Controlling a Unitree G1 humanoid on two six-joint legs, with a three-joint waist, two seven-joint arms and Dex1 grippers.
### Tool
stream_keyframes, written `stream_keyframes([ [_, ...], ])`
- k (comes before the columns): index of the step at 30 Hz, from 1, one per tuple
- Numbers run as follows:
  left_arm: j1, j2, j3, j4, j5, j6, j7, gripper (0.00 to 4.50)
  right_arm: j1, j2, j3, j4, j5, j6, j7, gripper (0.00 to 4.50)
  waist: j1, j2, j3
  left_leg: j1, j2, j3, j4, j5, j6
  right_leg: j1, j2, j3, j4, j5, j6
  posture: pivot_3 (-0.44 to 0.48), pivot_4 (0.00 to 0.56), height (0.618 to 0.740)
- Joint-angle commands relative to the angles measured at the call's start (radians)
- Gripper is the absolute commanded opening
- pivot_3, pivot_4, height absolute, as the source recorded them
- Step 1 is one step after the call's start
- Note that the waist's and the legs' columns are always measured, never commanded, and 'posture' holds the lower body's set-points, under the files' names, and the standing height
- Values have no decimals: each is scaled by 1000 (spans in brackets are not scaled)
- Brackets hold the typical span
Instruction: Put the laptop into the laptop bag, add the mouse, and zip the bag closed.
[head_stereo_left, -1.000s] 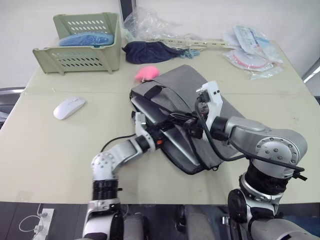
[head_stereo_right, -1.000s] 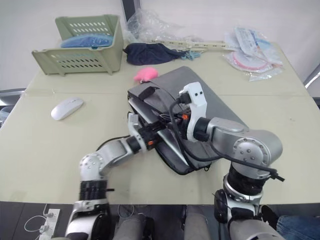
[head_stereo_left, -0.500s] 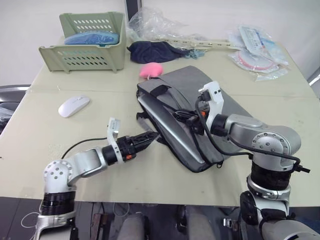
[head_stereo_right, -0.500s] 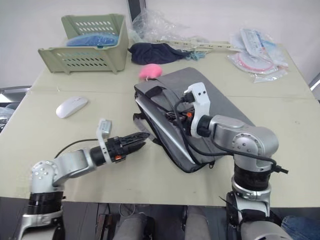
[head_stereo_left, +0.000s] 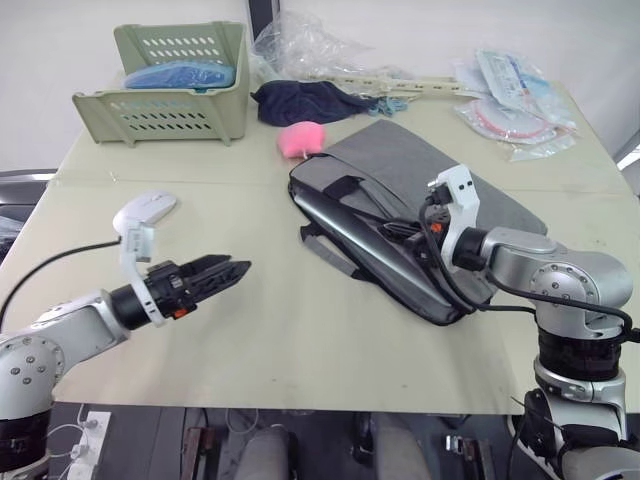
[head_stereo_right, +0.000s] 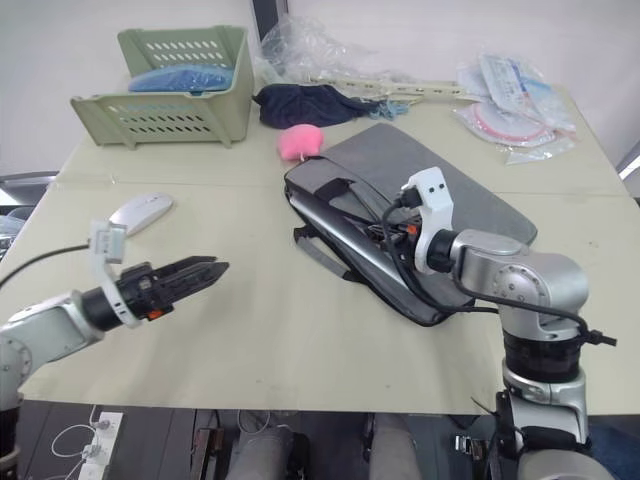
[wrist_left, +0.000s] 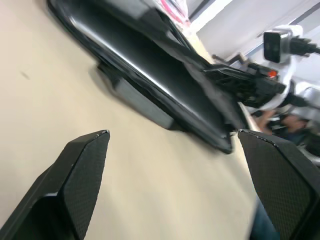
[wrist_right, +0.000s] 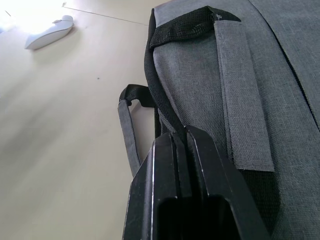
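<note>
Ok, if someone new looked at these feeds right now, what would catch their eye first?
Probably the grey laptop bag lying at an angle mid-table, with the right gripper shut on its black-trimmed edge and the laptop's silver edge showing inside the open side. Next, the left gripper open above bare table nearer the robot, with the white mouse on the table beyond it. Then the pink fuzzy lump at the bag's far corner.
</note>
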Motion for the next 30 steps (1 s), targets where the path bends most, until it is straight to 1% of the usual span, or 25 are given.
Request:
stream_keyframes([
  [1, 52, 75, 64, -13, 105, -59, -168, 4461, 13, -19, -7, -31, 9, -28, 27, 0, -1, 0, 0, 0, 0, 0, 0, 0, 0, 0, 0, 0, 0, 0, 0, 0, 150, 740],
  [3, 111, 101, 97, -15, 167, -92, -232, 4461, 17, -21, -1, -30, 7, -37, 33, 0, 0, 0, 0, -1, 1, 0, -1, 0, -1, -2, 0, 0, 0, 0, 0, 0, 150, 740],
  [5, 178, 107, 124, -7, 236, -133, -273, 4461, 19, -23, 6, -29, 5, -47, 39, 0, -2, 1, 1, -1, 1, 1, -3, 0, -1, -3, 0, 0, -1, 0, 0, 0, 150, 740],
  [7, 243, 78, 160, 21, 285, -173, -293, 4461, 28, -36, 29, -38, -7, -71, 57, 0, -4, 1, 1, 0, 1, 2, -5, 0, -1, -3, 0, 0, -1, 0, 0, 0, 150, 740],
  [10, 270, 50, 178, 42, 325, -202, -309, 4461, 43, -48, 51, -42, -7, -101, 82, 0, 2, 1, 1, 0, 1, 3, -6, 0, -1, -3, 0, -1, -2, 0, 0, 0, 150, 740],
  [12, 255, 40, 191, 51, 329, -201, -305, 4500, 60, -66, 75, -43, -30, -149, 111, 829, 5, 0, 1, -1, 1, 2, -5, 0, -1, -3, 0, -1, -2, 0, 0, 0, 150, 740],
  [13, 250, 37, 196, 56, 335, -204, -308, 4500, 68, -81, 93, -45, -51, -182, 130, 1045, 5, 0, 1, -1, 1, 2, -5, 0, -1, -3, -1, -1, -2, 0, 0, 0, 150, 740],
  [14, 247, 35, 199, 59, 339, -205, -312, 4500, 73, -93, 105, -45, -65, -207, 144, 1560, 3, 0, 1, -1, 1, 2, -5, 0, -1, -3, -1, -1, -2, 0, 0, 0, 150, 740],
  [15, 246, 34, 202, 64, 345, -205, -316, 4500, 76, -101, 113, -45, -69, -224, 160, 1926, 1, 0, 1, -1, 1, 2, -5, 0, -1, -3, -1, -1, -2, 0, 0, 0, 150, 740],
  [16, 243, 37, 207, 83, 363, -219, -324, 4500, 84, -109, 108, -49, -57, -234, 183, 2621, 0, 0, 1, 0, 1, 3, -5, 0, -1, -3, -1, -1, -2, 0, 0, 0, 150, 740],
  [17, 240, 41, 214, 104, 380, -230, -331, 4500, 93, -122, 94, -55, -46, -246, 208, 3109, 0, 0, 1, 0, 1, 3, -5, 0, -1, -3, -1, -1, -2, 0, 0, 0, 150, 740],
  [19, 239, 56, 232, 157, 419, -260, -353, 4500, 111, -159, 34, -63, -16, -274, 260, 3885, 0, 0, 1, 0, 2, 3, -5, 0, -1, -3, -1, -2, -1, 0, 0, 0, 150, 740],
  [20, 237, 62, 240, 182, 440, -277, -364, 4500, 124, -182, 6, -65, -14, -313, 297, 4384, 0, 0, 1, 0, 2, 3, -5, 0, -1, -3, -1, -3, -1, 0, 0, 0, 150, 740],
  [21, 234, 66, 245, 200, 456, -290, -374, 4500, 133, -197, -11, -66, -13, -342, 322, 4448, 1, 0, 1, 0, 2, 3, -5, 0, -1, -3, -1, -3, -2, 0, 0, 0, 150, 740],
  [23, 206, 88, 253, 296, 533, -375, -389, 4500, 216, -303, -52, -30, -94, -502, 440, 4448, 2, 0, 1, 0, 2, 3, -5, -1, -1, -3, -1, -4, -2, 0, 0, 0, 150, 740],
  [24, 191, 105, 253, 360, 591, -454, -401, 4500, 265, -350, -97, 25, -136, -595, 492, 4448, 6, -1, 1, 0, 2, 3, -5, -1, -1, -3, -1, -4, -2, 0, 0, 0, 150, 740],
  [27, 129, 131, 272, 546, 681, -635, -442, 4500, 378, -445, -209, 202, -244, -841, 567, 4448, 16, -2, 0, 0, 1, 3, -5, -1, 0, -2, -2, -6, -3, 0, 0, 0, 150, 740],
  [28, 115, 162, 261, 623, 728, -696, -454, 4500, 423, -477, -249, 260, -274, -910, 593, 4448, 16, -2, 0, 0, 1, 4, -5, -1, 0, -2, -3, -6, -3, 0, 0, 0, 150, 740],
  [30, 70, 218, 260, 756, 765, -739, -483, 4500, 509, -530, -346, 372, -316, -1013, 635, 4448, 16, -3, 1, 1, 1, 7, -5, -1, 1, -2, -4, -6, -3, 0, 0, 0, 150, 740],
])
